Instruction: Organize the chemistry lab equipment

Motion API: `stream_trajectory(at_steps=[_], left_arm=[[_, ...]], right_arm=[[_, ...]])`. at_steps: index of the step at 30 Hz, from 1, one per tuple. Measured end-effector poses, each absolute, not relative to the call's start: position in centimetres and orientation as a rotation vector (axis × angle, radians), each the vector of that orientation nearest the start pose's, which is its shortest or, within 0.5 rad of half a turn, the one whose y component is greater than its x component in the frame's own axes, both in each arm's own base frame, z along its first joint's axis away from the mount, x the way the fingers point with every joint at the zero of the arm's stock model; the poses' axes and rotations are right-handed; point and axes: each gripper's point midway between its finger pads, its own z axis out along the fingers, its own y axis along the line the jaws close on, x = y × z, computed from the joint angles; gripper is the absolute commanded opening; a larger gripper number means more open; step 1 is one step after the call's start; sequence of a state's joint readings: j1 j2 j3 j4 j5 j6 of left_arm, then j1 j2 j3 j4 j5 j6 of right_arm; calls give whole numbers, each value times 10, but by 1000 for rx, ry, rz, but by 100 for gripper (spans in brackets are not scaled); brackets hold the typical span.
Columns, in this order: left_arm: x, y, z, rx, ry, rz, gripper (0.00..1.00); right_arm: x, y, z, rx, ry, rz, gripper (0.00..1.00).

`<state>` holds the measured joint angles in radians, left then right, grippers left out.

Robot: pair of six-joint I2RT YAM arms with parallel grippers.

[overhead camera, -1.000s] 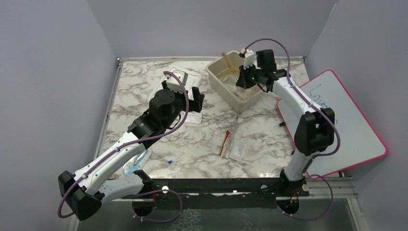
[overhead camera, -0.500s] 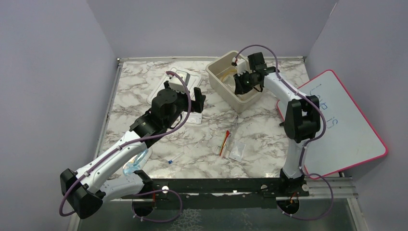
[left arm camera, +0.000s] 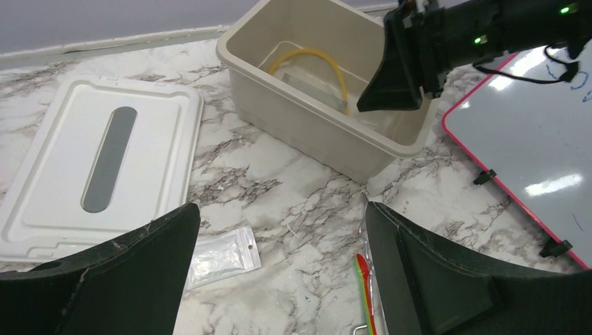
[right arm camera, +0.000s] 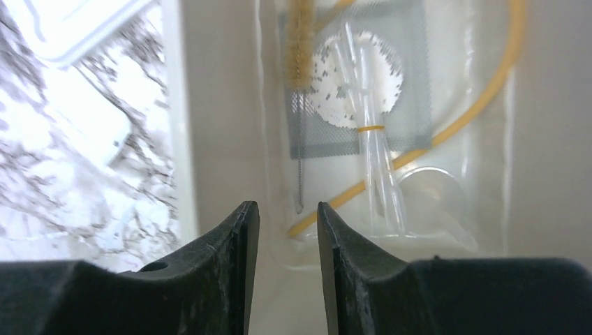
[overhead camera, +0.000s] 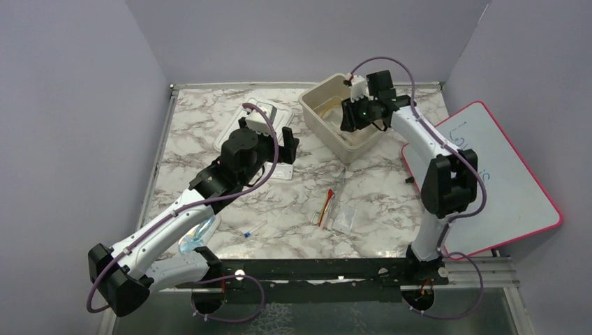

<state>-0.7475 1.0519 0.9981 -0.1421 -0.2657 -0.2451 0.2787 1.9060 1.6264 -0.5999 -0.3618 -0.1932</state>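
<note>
The amber tubing (right arm camera: 482, 98) lies curled inside the beige bin (overhead camera: 315, 118), on a wire gauze (right arm camera: 412, 112) beside a brush (right arm camera: 301, 42) and banded glass tubes (right arm camera: 373, 139). My right gripper (overhead camera: 351, 115) hovers over the bin, its jaws (right arm camera: 287, 209) parted and open with nothing between them. My left gripper (overhead camera: 283, 143) hangs wide open (left arm camera: 279, 216) above the marble. Below it lie a clear packet (left arm camera: 220, 255), a red-tipped dropper (left arm camera: 363, 279) and thin metal tongs (left arm camera: 366, 206). Another packet (overhead camera: 344, 220) and a small blue-capped piece (overhead camera: 253, 230) lie nearer the bases.
The bin's white lid (overhead camera: 255, 125) lies flat at the back left. A pink-edged whiteboard (overhead camera: 489, 181) leans at the right edge of the table. A bluish clear item (overhead camera: 194, 237) sits under my left arm. Purple walls close in the sides and back.
My right gripper has gone from shut to open and let the brush drop into the bin, dipping and then lifting slightly. The left arm has barely shifted.
</note>
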Motion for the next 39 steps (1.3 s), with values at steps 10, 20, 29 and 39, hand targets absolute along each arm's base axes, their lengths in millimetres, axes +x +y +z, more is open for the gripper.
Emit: stream_trajectory(at_steps=[10, 20, 29, 39], left_arm=[[296, -231, 295, 278, 1787, -500, 95], [295, -258, 260, 364, 1888, -575, 96], [285, -284, 228, 438, 1994, -698, 98], [278, -295, 205, 460, 2070, -752, 93]], right_arm=[[409, 165, 251, -332, 2140, 477, 44], [307, 153, 188, 22, 2307, 666, 47], [239, 149, 120, 67, 2460, 711, 50], [194, 171, 56, 52, 2713, 630, 52]])
